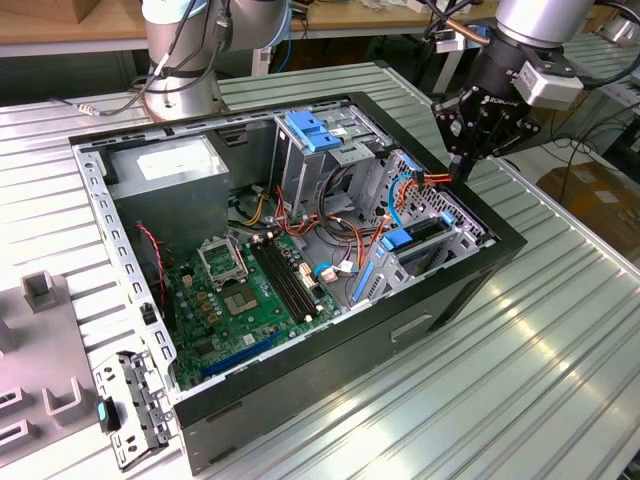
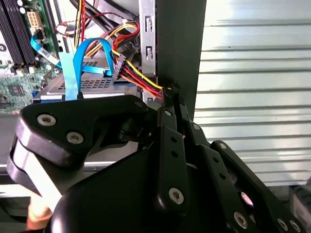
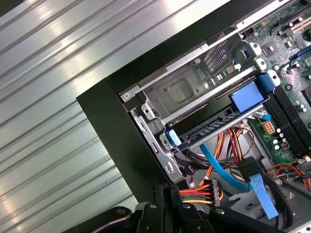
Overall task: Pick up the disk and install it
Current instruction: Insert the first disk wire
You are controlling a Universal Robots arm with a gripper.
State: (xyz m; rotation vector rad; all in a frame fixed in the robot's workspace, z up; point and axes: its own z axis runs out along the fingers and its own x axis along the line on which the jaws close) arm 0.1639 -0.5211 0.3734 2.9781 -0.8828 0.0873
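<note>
The pincer is seen closed on the red and yellow wires at the computer case's 2 o'clock rim, above the disk seated in its bay.

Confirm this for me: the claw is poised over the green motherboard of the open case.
Not right. The claw is not over the motherboard. It is poised at the rim of the open case on the exterior view's right, holding the red and yellow wires. The exterior view shows this.
</note>
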